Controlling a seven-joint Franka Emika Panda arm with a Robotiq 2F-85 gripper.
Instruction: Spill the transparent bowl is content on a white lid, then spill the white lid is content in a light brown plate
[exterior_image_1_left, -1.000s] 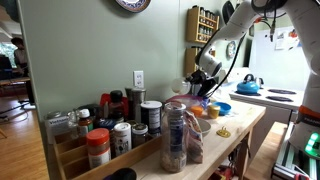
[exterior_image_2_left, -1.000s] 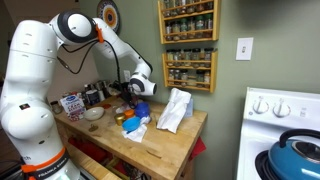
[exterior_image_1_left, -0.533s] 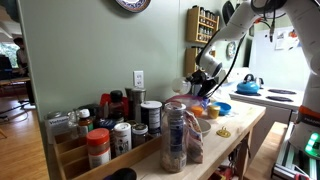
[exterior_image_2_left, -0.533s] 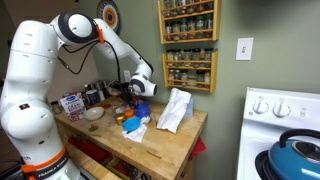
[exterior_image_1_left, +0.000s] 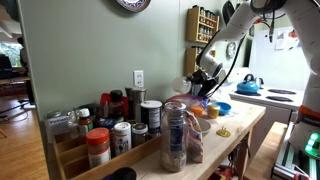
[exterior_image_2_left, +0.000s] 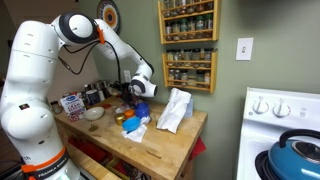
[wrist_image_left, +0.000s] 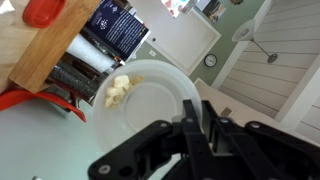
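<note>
In the wrist view my gripper (wrist_image_left: 189, 128) is shut on the rim of the round white lid (wrist_image_left: 160, 95). The lid carries a small heap of pale yellow pieces (wrist_image_left: 119, 90) near its far edge. In both exterior views the gripper (exterior_image_2_left: 136, 90) (exterior_image_1_left: 204, 84) holds the lid above the back of the wooden counter (exterior_image_2_left: 160, 150), near the wall. I cannot tell how far the lid is tilted. A pale bowl (exterior_image_2_left: 93, 113) sits on the counter below the arm. I cannot pick out the light brown plate.
Blue dishes (exterior_image_2_left: 134, 122) (exterior_image_1_left: 222, 108) and a crumpled white bag (exterior_image_2_left: 175, 110) lie on the counter. A small box (exterior_image_2_left: 72, 103) and jars stand by the wall. Spice jars (exterior_image_1_left: 120, 130) and a tall jar (exterior_image_1_left: 174, 140) fill the near end. A stove with a blue kettle (exterior_image_2_left: 298, 155) stands beside it.
</note>
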